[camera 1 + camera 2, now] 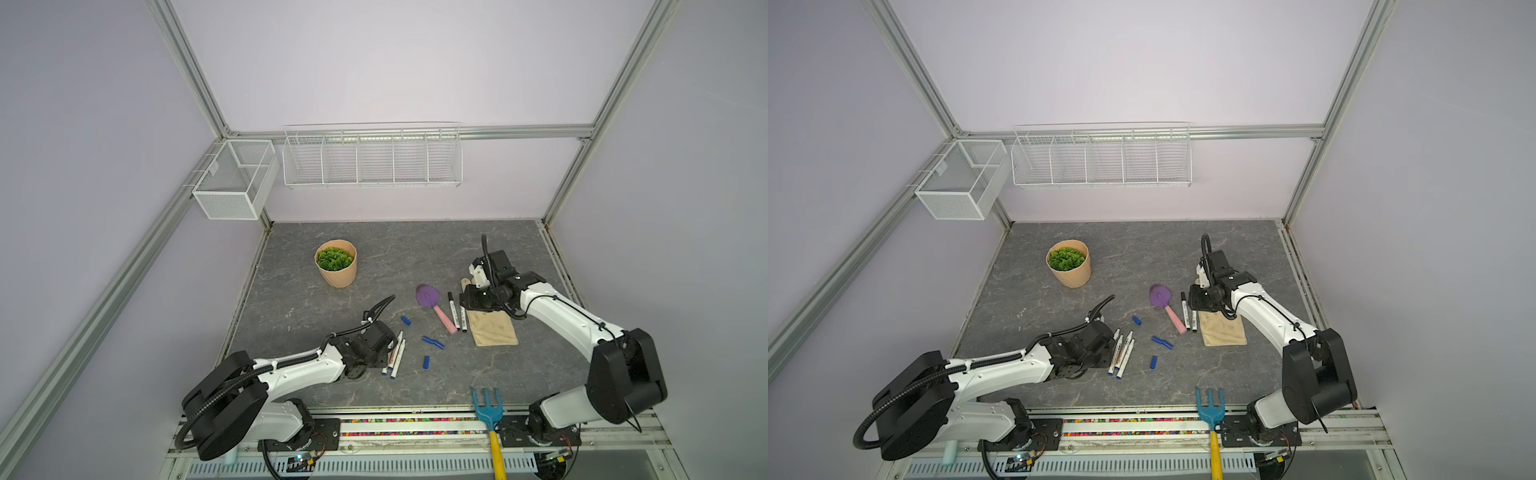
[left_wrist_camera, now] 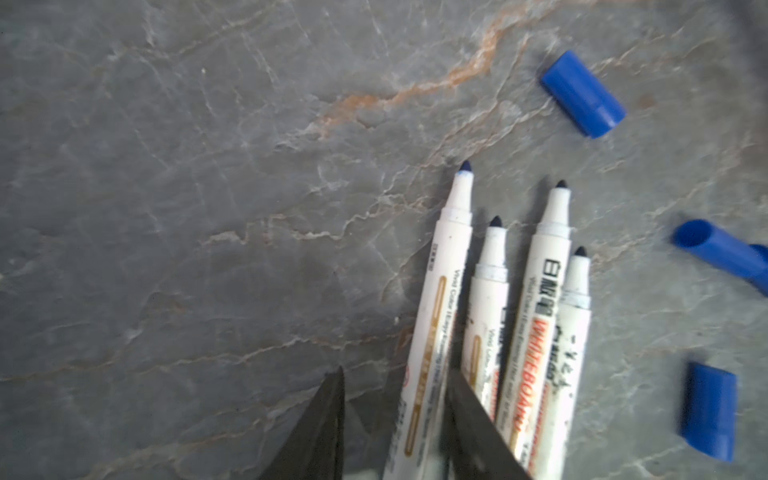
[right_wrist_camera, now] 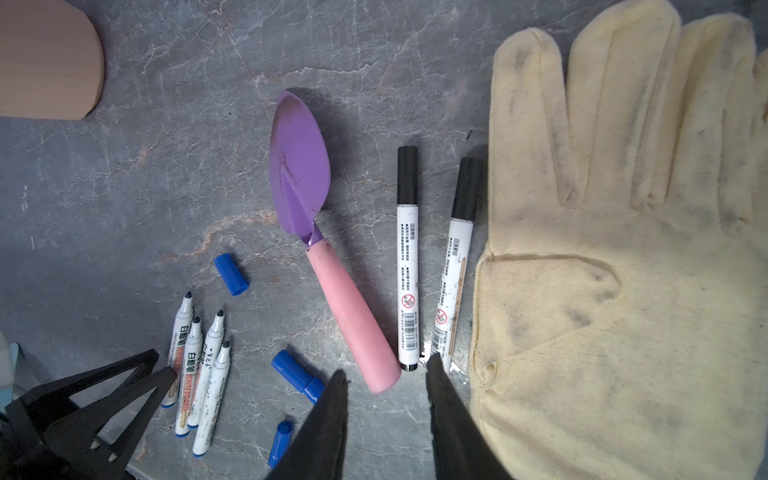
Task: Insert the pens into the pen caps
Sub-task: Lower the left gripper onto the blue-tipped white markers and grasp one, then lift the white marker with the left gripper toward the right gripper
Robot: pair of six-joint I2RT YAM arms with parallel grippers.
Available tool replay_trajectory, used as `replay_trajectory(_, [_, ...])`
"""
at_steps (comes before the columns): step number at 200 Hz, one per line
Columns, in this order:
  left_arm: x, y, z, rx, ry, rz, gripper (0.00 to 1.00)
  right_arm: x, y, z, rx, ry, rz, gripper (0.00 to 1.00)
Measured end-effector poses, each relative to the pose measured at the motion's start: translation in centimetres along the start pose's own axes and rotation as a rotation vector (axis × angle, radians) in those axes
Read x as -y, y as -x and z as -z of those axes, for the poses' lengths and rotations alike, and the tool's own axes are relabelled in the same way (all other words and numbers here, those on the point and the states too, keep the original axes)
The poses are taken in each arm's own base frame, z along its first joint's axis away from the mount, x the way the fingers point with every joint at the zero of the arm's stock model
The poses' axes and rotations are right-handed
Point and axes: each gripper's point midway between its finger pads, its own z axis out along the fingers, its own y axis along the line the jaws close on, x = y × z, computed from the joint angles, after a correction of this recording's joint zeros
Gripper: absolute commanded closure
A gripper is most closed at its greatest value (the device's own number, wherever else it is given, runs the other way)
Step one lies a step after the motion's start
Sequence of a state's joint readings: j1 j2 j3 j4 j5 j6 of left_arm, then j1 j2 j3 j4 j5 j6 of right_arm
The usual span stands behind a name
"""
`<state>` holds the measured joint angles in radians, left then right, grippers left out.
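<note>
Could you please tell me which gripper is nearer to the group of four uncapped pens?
Left. The left gripper straddles one of the uncapped pens; the right gripper hovers by the two black-capped pens beside the glove.

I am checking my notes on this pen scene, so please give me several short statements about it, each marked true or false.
Four uncapped pens lie side by side at the left gripper. True.
Two pens beside the trowel wear black caps. True.
The loose caps on the table are black. False: the loose caps are blue.
The right gripper holds a pen. False: its jaws are open and empty.
The plant pot lies on its side. False: it stands upright.
</note>
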<state>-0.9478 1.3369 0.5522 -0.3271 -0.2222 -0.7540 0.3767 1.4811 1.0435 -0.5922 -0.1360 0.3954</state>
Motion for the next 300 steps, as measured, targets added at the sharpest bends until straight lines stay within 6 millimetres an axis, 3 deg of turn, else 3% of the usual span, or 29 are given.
replay_trajectory(20, [0.3, 0.2, -0.3, -0.004, 0.006, -0.003, 0.73, 0.0, 0.0, 0.0, -0.001, 0.0, 0.0, 0.64])
replay_trajectory(68, [1.0, 0.9, -0.8, -0.013, 0.02, -0.008, 1.0, -0.1, -0.1, 0.0, -0.004, 0.007, -0.001, 0.64])
replay_trajectory(116, [0.8, 1.2, -0.5, -0.021, 0.044, -0.03, 1.0, -1.2, 0.1, 1.1, 0.018, 0.052, 0.012, 0.64])
replay_trajectory(142, [2.1, 3.1, 1.4, 0.057, -0.034, -0.043, 1.0, -4.0, -0.6, 1.8, 0.018, 0.131, 0.069, 0.63])
replay_trajectory(190, [6.6, 6.9, 4.8, 0.218, -0.261, -0.07, 1.0, -13.8, -3.5, 3.6, -0.026, 0.413, 0.281, 0.58])
replay_trajectory(219, [8.9, 8.5, 7.1, 0.303, -0.372, -0.076, 1.0, -17.7, -3.5, 4.5, -0.035, 0.505, 0.351, 0.58])
replay_trajectory(244, [10.2, 9.4, 9.2, 0.364, -0.446, -0.08, 1.0, -18.6, -2.7, 3.8, -0.045, 0.511, 0.356, 0.58])
replay_trajectory(276, [10.9, 9.5, 10.1, 0.386, -0.479, -0.092, 1.0, -18.7, -2.4, 2.3, -0.075, 0.491, 0.343, 0.6])
replay_trajectory(300, [11.2, 9.4, 10.3, 0.388, -0.489, -0.097, 1.0, -18.6, -2.5, 1.8, -0.088, 0.487, 0.333, 0.71])
